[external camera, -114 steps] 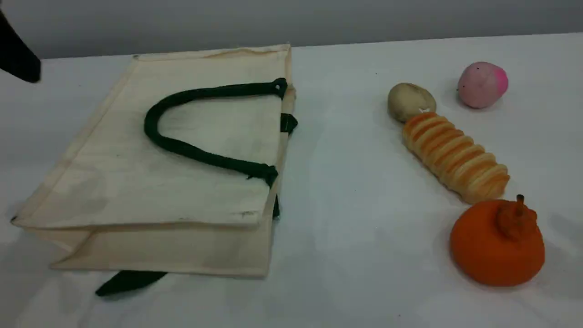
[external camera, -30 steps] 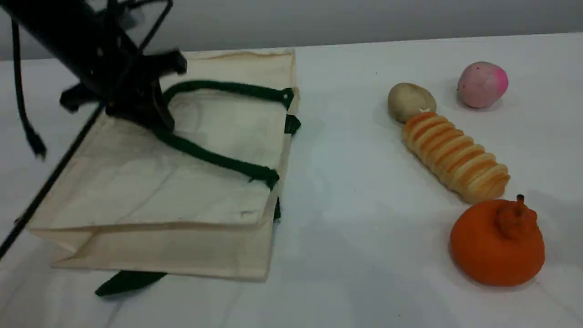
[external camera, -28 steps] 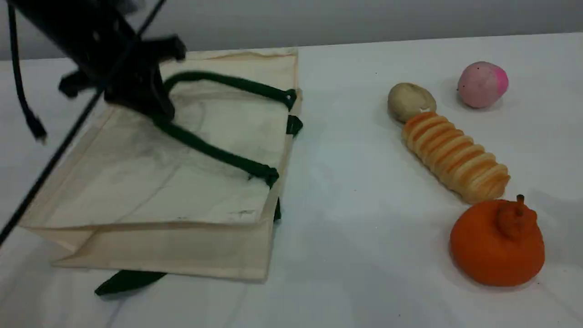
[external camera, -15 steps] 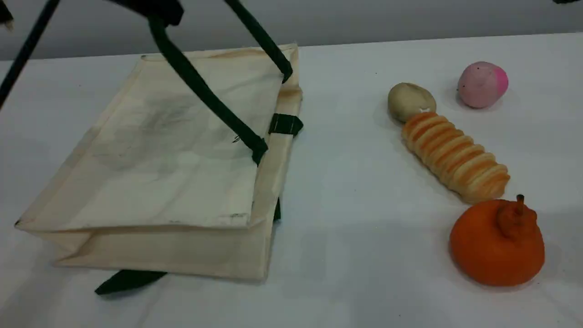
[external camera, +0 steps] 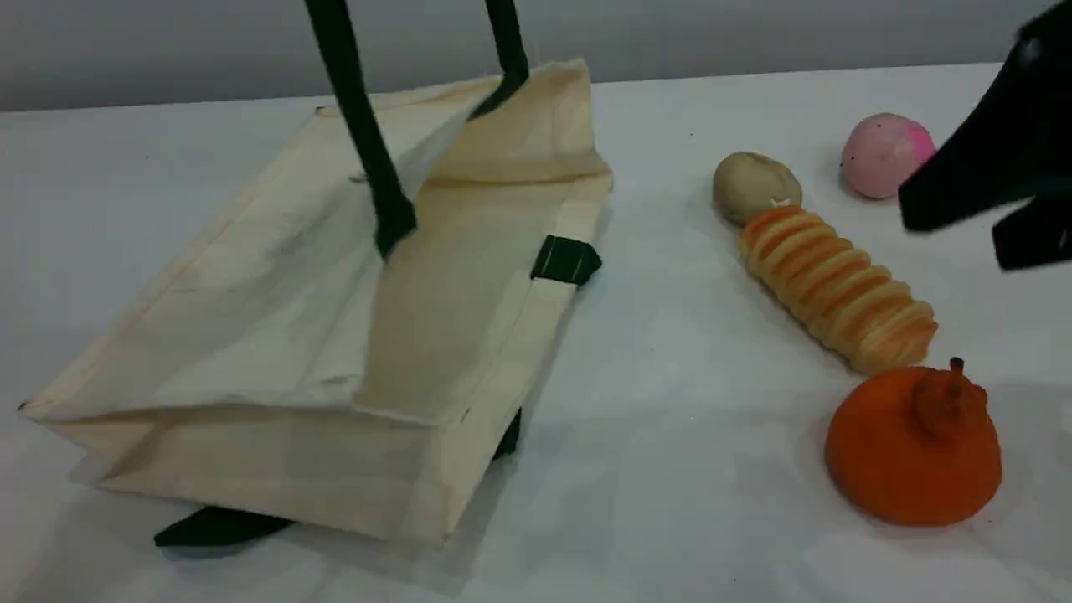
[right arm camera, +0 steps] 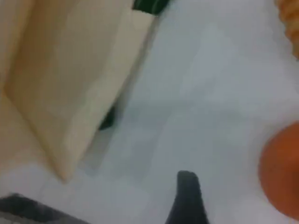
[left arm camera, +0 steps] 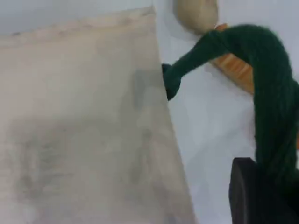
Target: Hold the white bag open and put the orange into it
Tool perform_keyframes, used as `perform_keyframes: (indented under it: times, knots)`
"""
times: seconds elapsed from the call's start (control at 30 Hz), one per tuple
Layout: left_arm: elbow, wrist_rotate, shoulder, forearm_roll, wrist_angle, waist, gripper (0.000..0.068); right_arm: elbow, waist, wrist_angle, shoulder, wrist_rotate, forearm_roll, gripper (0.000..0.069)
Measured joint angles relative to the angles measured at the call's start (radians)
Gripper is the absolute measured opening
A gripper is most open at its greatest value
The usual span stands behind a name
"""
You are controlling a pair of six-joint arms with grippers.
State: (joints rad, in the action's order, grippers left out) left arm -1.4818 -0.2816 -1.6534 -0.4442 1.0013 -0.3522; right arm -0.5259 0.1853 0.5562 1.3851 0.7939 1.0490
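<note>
The white bag (external camera: 276,276) lies on its side at the table's left, its mouth facing right and gaping. Its upper green handle (external camera: 368,159) is pulled taut straight up, out past the scene view's top edge. My left gripper is above that view. In the left wrist view the handle (left arm camera: 275,116) runs down onto a dark fingertip (left arm camera: 250,196), gripped, with the bag (left arm camera: 84,130) at the left. The orange (external camera: 913,452) sits at the front right. My right gripper (external camera: 955,234) hangs open at the right edge, above and behind the orange. In the right wrist view the orange (right arm camera: 282,177) is at the right edge.
A ribbed bread roll (external camera: 837,289) lies just behind the orange, with a beige ball (external camera: 756,186) at its far end. A pink ball (external camera: 886,155) sits at the back right. The bag's lower handle (external camera: 218,528) pokes out under its near edge.
The left gripper has risen out of the scene view with the handle in it, lifting the bag's upper side so the mouth opens. The right gripper has come into view at the right.
</note>
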Motion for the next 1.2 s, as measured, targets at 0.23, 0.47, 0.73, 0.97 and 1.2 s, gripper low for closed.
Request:
perform_keyframes:
  times: [0.23, 0.47, 0.73, 0.97, 1.2]
  knots:
    - [-0.007, -0.026, 0.046, -0.007, 0.060, 0.000, 0.0067, 0.000, 0.016, -0.106, 0.050, -0.077, -0.108, 0.0514]
    - [-0.007, -0.075, 0.062, -0.066, 0.094, 0.000, 0.0067, 0.000, 0.016, -0.106, 0.082, -0.137, -0.219, 0.0514]
    - [-0.007, -0.088, 0.062, -0.098, 0.094, -0.029, 0.0067, 0.000, 0.016, -0.135, 0.083, -0.140, -0.238, 0.0514]
    - [-0.007, -0.102, 0.062, -0.079, 0.089, -0.030, 0.0067, 0.000, 0.016, -0.164, 0.083, -0.140, -0.237, 0.0514]
    - [-0.007, -0.090, 0.062, -0.043, 0.089, -0.029, 0.0067, 0.000, 0.016, -0.173, 0.162, -0.140, -0.221, 0.0514]
